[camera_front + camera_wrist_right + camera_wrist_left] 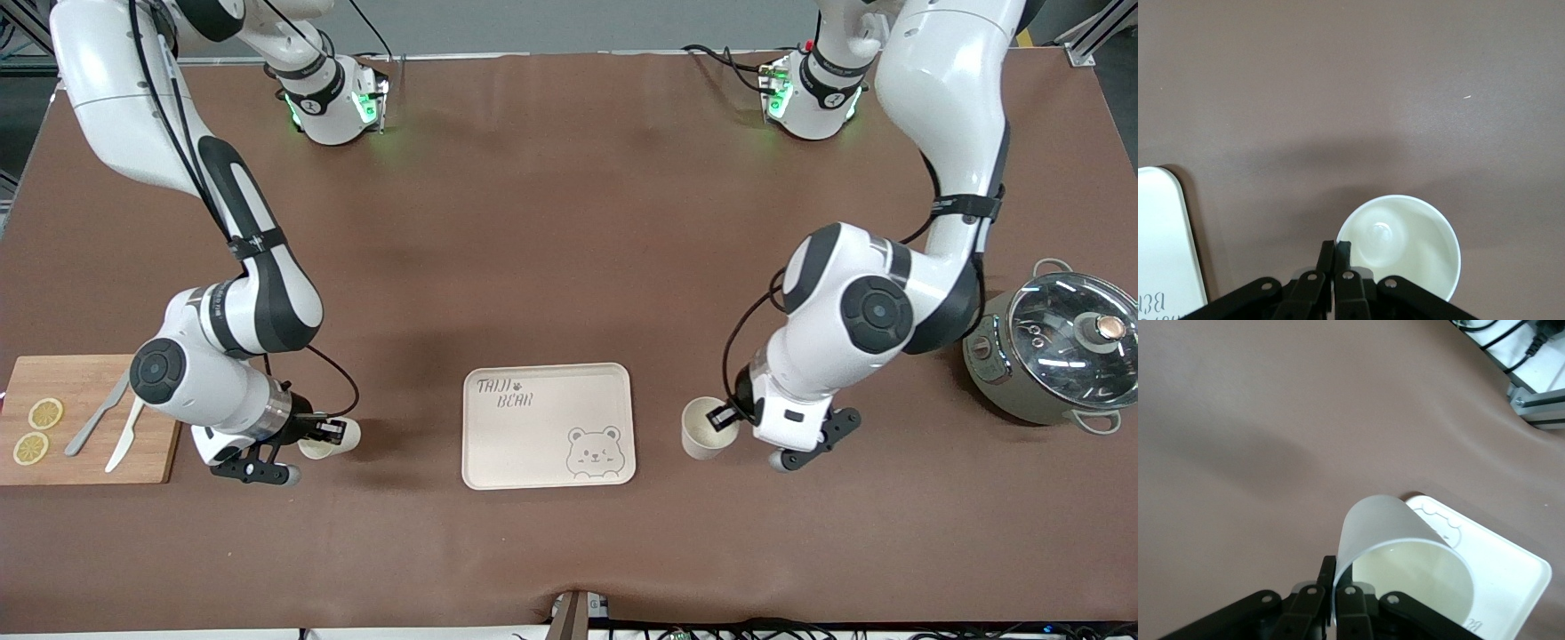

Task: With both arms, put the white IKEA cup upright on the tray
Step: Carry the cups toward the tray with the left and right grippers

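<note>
1. Your bench (551, 222) is covered in a plain brown mat, with cables and metal framing showing past its edges.
2. The cream rectangular tray with rounded corners and a raised rim (548, 425) lies flat at the middle of the bench, near the front camera. You can read grey "TAIJI BEAR" lettering on it, with a bear-face drawing in one corner.
3. Your left end effector (722, 415) is pinching the rim of a white plastic cup (705, 428), one finger inside and one outside. This cup is held above the bench just beside the tray, toward the left arm's end.
4. Your right end effector (331, 431) is pinching the rim of a second white cup (331, 439) the same way. It sits well apart from the tray, toward the right arm's end.
5. A wooden cutting board (84, 418) with two lemon slices (37, 430) and pale cutlery (108, 425) lies at the right arm's end.
6. A grey-green cooking pot with a glass lid (1053, 348) stands at the left arm's end.
</note>
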